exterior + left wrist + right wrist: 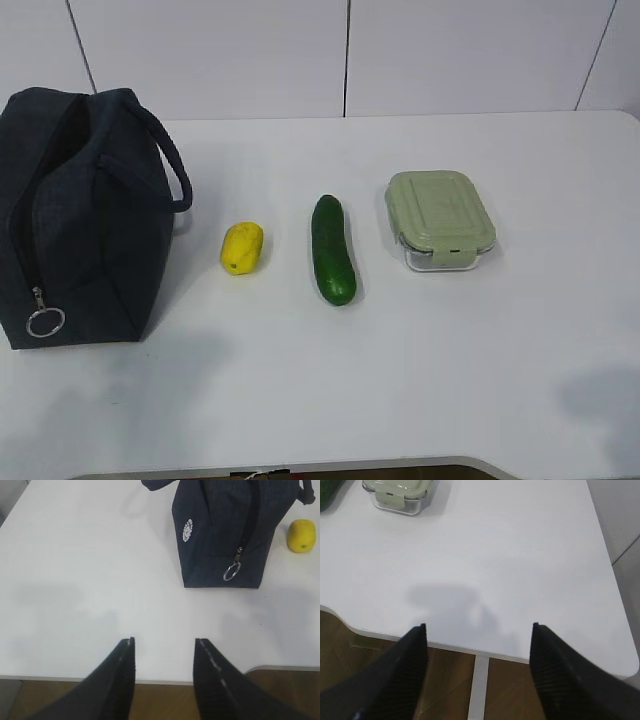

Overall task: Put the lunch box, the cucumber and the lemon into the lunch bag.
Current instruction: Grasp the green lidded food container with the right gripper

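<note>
From the spread, empty left gripper (165, 642), one dark navy fabric lunch bag (225, 530) stands at one o'clock. Rightward lie one small yellow lemon (242, 247), one dark green cucumber (333, 250), one sage-lidded clear lunch box (440, 217), at eleven o'clock from the spread, empty right gripper (479, 626).

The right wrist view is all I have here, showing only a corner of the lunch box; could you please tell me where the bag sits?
Observer: The bag stands at the table's far left, beyond the lemon.
Operator: Is it zipped?
Observer: The zipper pull hangs low on the end facing the left gripper; I cannot tell whether the top is open.
Operator: What lies beside the lunch box?
Observer: The cucumber, between the lemon and the lunch box, apart from both.
</note>
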Available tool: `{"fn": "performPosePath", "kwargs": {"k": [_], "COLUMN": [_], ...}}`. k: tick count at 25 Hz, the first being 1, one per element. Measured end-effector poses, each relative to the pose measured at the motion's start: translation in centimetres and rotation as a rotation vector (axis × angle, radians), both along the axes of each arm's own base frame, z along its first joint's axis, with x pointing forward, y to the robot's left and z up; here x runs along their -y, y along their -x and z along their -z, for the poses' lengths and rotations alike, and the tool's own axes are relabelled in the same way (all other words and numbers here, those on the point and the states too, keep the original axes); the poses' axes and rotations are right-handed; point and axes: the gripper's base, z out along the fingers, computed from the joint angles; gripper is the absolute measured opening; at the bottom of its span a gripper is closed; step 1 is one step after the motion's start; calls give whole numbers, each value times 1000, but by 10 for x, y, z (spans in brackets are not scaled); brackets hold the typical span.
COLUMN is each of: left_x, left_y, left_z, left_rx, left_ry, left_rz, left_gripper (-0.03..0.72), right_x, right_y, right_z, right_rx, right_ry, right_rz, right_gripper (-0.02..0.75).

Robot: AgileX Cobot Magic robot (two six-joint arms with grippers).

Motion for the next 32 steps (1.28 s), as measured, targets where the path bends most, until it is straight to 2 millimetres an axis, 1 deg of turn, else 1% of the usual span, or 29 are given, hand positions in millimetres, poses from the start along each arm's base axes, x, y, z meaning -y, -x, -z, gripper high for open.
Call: {"fn": "performPosePath", "kwargs": {"k": [11, 15, 17, 21, 26, 29, 32], "left_x": [0, 0, 0, 0, 0, 0, 0], "left_y": [0, 0, 0, 0, 0, 0, 0], "left_z": [0, 0, 0, 0, 0, 0, 0], "left_rx": [0, 0, 0, 0, 0, 0, 0], "left_ry": [0, 0, 0, 0, 0, 0, 0], "left_rz": [0, 0, 0, 0, 0, 0, 0], "left_gripper": [274, 263, 254, 246, 245, 244, 244], "right_x": [0, 0, 0, -1, -4, -8, -13], "right_y": [0, 3, 0, -16, -39, -54, -70], "right_z": [0, -6, -10, -19, -28, -33, -32], "right_rx": [0, 23, 14, -24, -124, -170, -242], "right_ry": [0, -3, -2, 2, 0, -35, -93], "right_rz": [0, -1, -2, -5, -10, -25, -40], "right_gripper": [513, 513, 513, 513, 513, 513, 513]}}
